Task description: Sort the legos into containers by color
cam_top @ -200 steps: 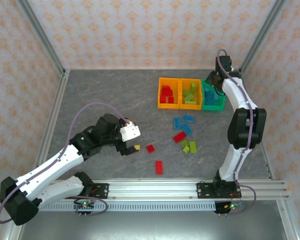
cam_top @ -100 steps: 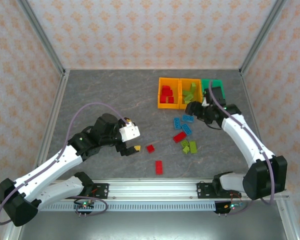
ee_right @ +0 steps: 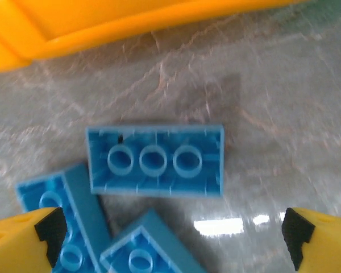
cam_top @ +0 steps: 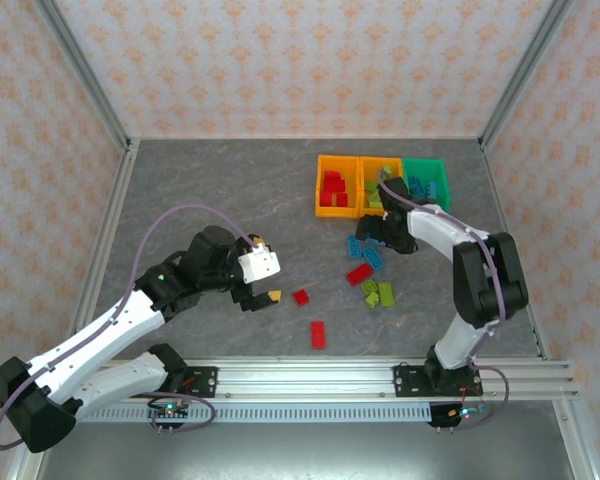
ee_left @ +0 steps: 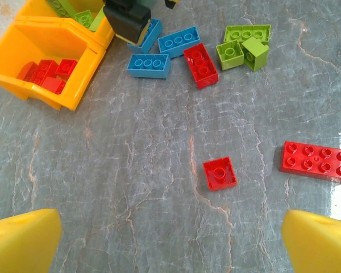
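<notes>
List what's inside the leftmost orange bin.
Only red bricks, piled against each other in the left orange bin. Whatever lies beneath the pile is covered; exact count unclear.

Grey marbled table [cam_top: 210, 190]. At the back, right of centre, in a row: two orange bins [cam_top: 321, 186], then a green bin [cam_top: 426, 163]. Loose in front of them: blue legos [cam_top: 355, 247], red brick [cam_top: 359, 273], lime legos [cam_top: 379, 293], small red square [cam_top: 301, 297], long red brick [cam_top: 318, 335] nearest.

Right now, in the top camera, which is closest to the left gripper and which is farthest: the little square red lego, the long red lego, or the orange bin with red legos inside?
Starting from the left gripper:
1. the small square red lego, just to its right.
2. the long red lego, further right and toward the near edge.
3. the orange bin holding red legos, far back, leftmost in the row.
</notes>
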Action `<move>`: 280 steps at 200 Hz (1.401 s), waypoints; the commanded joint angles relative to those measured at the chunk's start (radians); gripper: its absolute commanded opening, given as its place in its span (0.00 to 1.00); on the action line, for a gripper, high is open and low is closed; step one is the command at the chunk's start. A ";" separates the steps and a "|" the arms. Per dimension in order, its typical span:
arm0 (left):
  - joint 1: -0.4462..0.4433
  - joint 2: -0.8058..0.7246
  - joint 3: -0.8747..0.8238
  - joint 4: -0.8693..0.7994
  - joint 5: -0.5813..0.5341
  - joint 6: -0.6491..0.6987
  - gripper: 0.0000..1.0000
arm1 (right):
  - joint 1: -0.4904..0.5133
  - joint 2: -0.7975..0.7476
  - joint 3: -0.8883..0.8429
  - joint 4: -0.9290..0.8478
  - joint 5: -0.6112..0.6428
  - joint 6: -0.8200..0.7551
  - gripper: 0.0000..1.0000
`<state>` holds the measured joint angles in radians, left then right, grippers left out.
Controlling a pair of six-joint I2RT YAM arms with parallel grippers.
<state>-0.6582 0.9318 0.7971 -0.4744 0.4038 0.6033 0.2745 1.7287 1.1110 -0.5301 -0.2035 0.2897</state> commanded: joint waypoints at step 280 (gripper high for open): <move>0.009 -0.024 0.013 -0.023 -0.030 0.021 1.00 | -0.381 0.286 0.607 -0.067 -0.031 0.198 0.67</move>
<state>-0.6582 0.9291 0.7971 -0.4789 0.3851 0.6041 -0.1085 1.9423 1.5967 -0.4900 -0.1886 0.4545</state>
